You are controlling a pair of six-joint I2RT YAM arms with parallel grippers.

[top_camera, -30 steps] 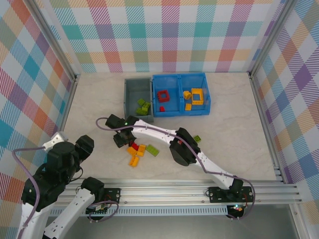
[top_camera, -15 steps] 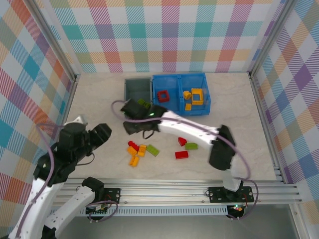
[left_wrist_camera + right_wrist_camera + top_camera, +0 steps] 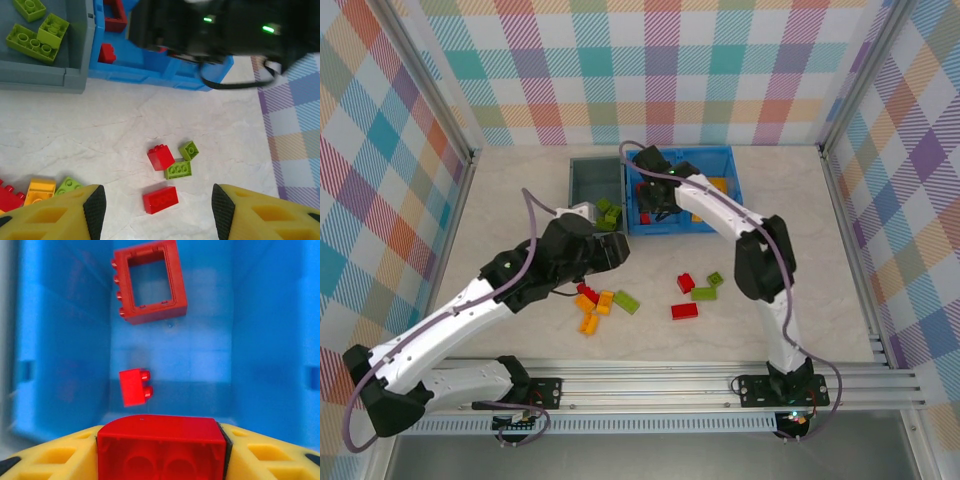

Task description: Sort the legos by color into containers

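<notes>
My right gripper (image 3: 160, 455) is clamped on a red brick (image 3: 161, 437). Its 2 yellow fingers sit at either end, so the brick's long axis runs straight across from finger to finger. As I judge it, the next move turns on what lies under that brick: the left compartment of the blue bin (image 3: 685, 152), which stands at the middle of the table's (image 3: 820, 260) far edge. From the wrist camera, the compartment floor is directly below and ahead of the brick. A hollow red frame (image 3: 152, 314) lies toward the compartment's far wall and a small red piece (image 3: 134, 386) lies nearer me (both red, so the colour matches). The held brick hangs within the compartment's walls, not over the divider, so I'd expect a plain release to land it there.

My left gripper (image 3: 158, 212) hangs over the table's middle with its jaws spread and nothing between them. Below and just ahead of it lie 4 loose pieces: a flat red block (image 3: 160, 199), a square red block (image 3: 161, 157), a green brick (image 3: 177, 170) and a smaller green cube (image 3: 189, 149). That arm is the nearer one to them. The grey bin (image 3: 40, 77), holding greens, stands against the blue bin's left side.
</notes>
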